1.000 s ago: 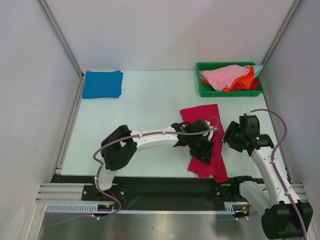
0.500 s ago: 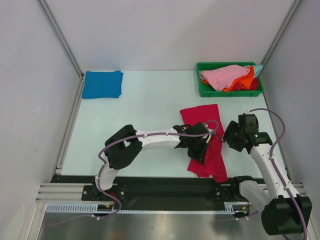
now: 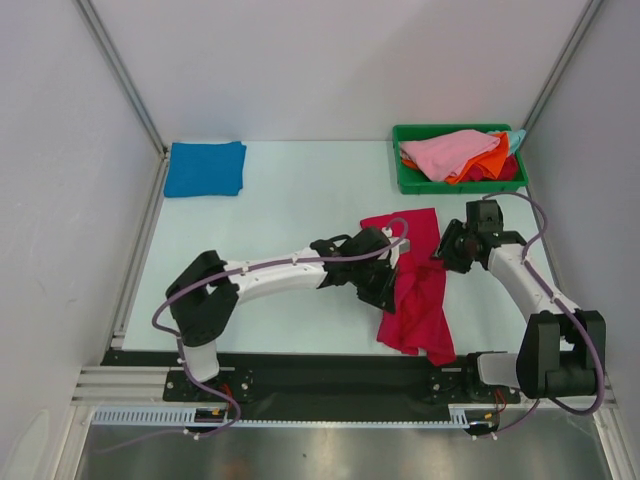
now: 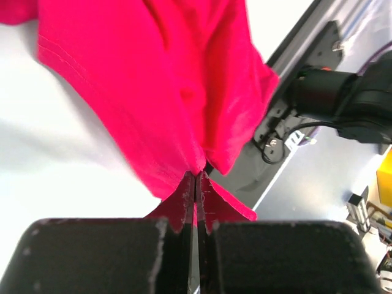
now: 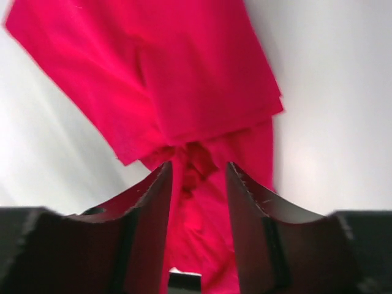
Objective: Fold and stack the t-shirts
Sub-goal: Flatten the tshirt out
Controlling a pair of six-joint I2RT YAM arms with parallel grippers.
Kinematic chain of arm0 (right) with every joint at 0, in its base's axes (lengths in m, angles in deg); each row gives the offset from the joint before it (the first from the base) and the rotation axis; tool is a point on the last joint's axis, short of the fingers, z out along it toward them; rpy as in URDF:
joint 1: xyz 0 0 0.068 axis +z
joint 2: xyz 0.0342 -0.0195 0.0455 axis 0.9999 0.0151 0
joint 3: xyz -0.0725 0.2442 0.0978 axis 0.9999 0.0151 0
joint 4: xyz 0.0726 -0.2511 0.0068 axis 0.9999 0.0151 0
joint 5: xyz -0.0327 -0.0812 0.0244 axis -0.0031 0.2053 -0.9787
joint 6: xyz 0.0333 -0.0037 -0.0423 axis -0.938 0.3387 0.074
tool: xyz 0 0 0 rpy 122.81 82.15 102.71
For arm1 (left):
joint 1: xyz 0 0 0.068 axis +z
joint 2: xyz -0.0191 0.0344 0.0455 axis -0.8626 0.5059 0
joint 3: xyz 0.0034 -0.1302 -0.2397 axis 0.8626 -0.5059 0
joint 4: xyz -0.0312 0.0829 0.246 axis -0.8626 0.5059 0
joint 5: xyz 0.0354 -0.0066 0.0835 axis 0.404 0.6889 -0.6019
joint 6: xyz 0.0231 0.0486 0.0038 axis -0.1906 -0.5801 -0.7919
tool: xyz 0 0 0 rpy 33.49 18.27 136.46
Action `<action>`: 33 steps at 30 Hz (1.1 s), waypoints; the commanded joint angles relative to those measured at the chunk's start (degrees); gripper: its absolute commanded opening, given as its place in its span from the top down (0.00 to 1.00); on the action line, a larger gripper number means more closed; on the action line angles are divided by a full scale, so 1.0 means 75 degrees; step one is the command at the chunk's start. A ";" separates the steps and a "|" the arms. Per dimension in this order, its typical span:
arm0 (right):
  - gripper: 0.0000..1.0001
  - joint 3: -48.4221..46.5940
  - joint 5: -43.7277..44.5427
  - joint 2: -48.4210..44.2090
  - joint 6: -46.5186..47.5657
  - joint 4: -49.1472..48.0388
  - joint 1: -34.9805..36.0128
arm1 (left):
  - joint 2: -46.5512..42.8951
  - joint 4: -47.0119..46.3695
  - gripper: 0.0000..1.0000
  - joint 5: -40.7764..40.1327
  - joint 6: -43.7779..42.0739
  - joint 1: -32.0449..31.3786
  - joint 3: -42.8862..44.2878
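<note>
The crimson t-shirt [image 3: 420, 300] lies crumpled on the table's near right part. My left gripper [image 3: 383, 283] is at its left edge and is shut on a fold of it; in the left wrist view [image 4: 196, 179] the cloth [image 4: 153, 92] hangs from the closed fingertips. My right gripper [image 3: 447, 247] is at the shirt's right edge, open, its fingers [image 5: 150, 202] straddling bunched crimson cloth [image 5: 196, 79] just below them. A folded blue t-shirt [image 3: 205, 168] lies at the far left. Pink [image 3: 450, 150], orange [image 3: 485, 165] and light blue [image 3: 517, 137] shirts lie in the bin.
The green plastic bin [image 3: 450, 187] stands at the far right corner. White walls with metal rails bound the table on the left, back and right. A black base rail [image 3: 320, 375] runs along the near edge, close to the shirt's lower end.
My left gripper has moved left and away from the near edge and closed on the shirt's edge. My right arm has reached forward and left, bringing its gripper to the shirt's right edge.
</note>
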 commanded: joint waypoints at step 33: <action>1.00 0.0053 0.0650 0.0434 0.0082 -0.0381 0.1872 | -0.4896 0.0162 1.00 -0.1181 0.0697 0.3019 -0.2769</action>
